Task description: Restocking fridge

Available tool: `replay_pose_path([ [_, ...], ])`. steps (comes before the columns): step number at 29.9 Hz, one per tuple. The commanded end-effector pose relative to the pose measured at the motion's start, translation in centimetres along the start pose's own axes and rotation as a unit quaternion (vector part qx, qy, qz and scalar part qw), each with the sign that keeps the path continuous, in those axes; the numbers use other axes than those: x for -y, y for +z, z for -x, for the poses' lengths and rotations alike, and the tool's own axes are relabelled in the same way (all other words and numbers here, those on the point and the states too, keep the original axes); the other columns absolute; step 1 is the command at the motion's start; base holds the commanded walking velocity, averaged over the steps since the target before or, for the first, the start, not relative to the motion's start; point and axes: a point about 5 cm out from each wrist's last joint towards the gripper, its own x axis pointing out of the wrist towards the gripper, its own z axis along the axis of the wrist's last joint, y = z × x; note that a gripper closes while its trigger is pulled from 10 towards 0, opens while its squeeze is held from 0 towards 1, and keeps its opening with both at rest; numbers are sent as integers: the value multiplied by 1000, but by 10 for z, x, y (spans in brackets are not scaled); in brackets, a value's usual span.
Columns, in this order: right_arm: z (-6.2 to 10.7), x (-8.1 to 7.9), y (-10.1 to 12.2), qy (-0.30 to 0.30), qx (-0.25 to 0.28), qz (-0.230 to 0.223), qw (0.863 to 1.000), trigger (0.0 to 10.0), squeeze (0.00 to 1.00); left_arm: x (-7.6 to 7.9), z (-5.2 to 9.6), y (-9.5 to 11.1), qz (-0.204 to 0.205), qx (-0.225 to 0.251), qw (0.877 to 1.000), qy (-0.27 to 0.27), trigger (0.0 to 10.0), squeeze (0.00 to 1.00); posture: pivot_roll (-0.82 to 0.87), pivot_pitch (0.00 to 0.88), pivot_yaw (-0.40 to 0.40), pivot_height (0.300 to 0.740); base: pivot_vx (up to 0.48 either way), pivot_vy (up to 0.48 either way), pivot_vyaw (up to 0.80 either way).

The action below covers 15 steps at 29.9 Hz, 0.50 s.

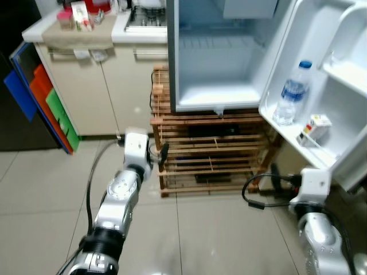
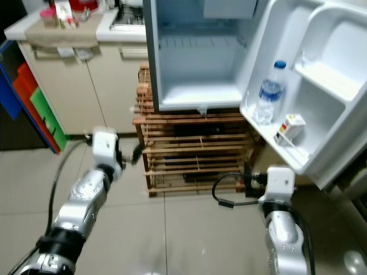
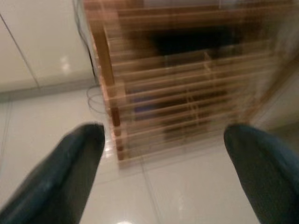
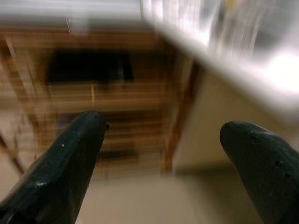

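Fridge [image 1: 215,97] stands open above both grippers, a water bottle [image 1: 290,94] in its door shelf. Left gripper [image 3: 163,140] and right gripper [image 4: 163,135] hover low by the wooden rack [image 1: 212,154], fingers spread, holding nothing.

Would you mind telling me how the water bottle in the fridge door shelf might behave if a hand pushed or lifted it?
The water bottle stands tall and narrow, so it would probably tip. It looks full, hence likely heavy for its size. Its clear plastic may be slippery.

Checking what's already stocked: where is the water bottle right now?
In the eye views, the water bottle stands upright on the open fridge door's lower shelf, on the robot's right, beside a small carton.
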Motion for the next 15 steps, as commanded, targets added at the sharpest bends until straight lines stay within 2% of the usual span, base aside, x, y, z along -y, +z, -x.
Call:
replay_pose_path([
  [1,-6,-8,-9,29,-34,8,999,10000,0,6,-4,-12,-26,-48,998,-15,10000,0,-115,0,19,740,0,0,0],
  [2,-7,-13,-25,46,-86,5,995,10000,0,8,-2,-27,-38,-87,995,-29,10000,0,-124,0,24,740,0,0,0],
  [3,-6,-16,-42,57,-139,6,989,10000,0,6,1,-40,-24,-118,992,-26,10000,0,-120,0,24,740,0,0,0],
  [5,2,-8,-68,28,-227,-12,973,10000,0,5,9,-66,-28,-178,983,-17,10000,0,-107,0,19,740,0,0,0],
  [6,4,-5,-73,9,-243,-16,970,10000,0,4,13,-76,-29,-202,979,-14,10000,0,-107,0,23,740,0,0,0],
  [9,1,-3,-71,-6,-238,-13,971,10000,0,6,18,-89,-30,-234,972,-12,10000,0,-106,0,28,740,0,0,0],
  [12,-5,-4,-65,-10,-223,-23,975,10000,0,8,18,-90,-24,-232,972,-17,10000,0,-117,0,37,740,0,0,0],
  [15,-7,-5,-63,-1,-215,-11,976,10000,0,10,16,-87,-7,-217,976,-16,10000,0,-123,0,42,740,326,-349,0],
])
